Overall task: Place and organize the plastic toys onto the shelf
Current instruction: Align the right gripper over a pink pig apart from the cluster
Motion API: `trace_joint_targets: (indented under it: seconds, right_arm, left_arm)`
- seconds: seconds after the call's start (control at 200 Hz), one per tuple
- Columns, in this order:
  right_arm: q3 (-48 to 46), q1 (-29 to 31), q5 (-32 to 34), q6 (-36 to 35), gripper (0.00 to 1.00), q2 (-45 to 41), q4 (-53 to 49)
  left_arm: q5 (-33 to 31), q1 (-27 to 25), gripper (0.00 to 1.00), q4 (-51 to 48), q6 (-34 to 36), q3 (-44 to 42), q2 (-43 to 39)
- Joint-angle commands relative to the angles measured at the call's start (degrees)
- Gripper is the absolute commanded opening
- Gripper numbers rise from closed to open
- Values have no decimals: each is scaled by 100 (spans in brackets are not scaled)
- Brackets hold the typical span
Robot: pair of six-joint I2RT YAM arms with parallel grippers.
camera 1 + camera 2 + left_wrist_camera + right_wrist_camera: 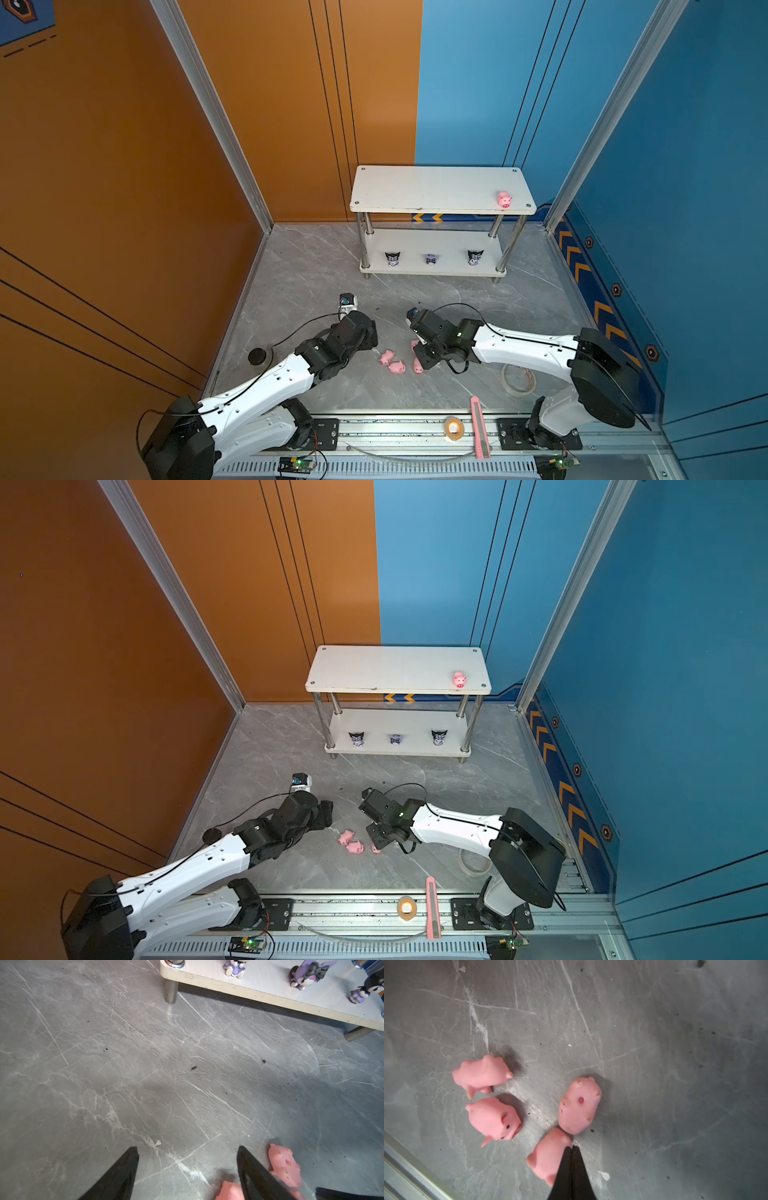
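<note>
Several pink pigs (494, 1119) lie on the grey floor between my grippers, seen in both top views (397, 367) (355, 848). My right gripper (572, 1147) is shut with nothing between its fingers; its tips rest against one lying pig (546, 1157), and it hangs over the group (424, 359). My left gripper (187, 1149) is open over bare floor, with a pig (285, 1165) just outside one finger. The shelf (440, 189) carries one pig (504, 200) on its top board and three black-eared figurines (431, 259) on the lower board.
A pink utility knife (478, 428) and a tape roll (454, 428) lie on the front rail. A clear tape ring (517, 378) sits under the right arm. A black disc (257, 356) lies by the left wall.
</note>
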Motion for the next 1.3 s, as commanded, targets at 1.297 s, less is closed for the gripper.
trace_joint_targets:
  seconds: [1.297]
  right_arm:
    - [276, -478, 442, 111, 1, 168, 381]
  left_arm:
    - [184, 121, 78, 385, 54, 217, 837]
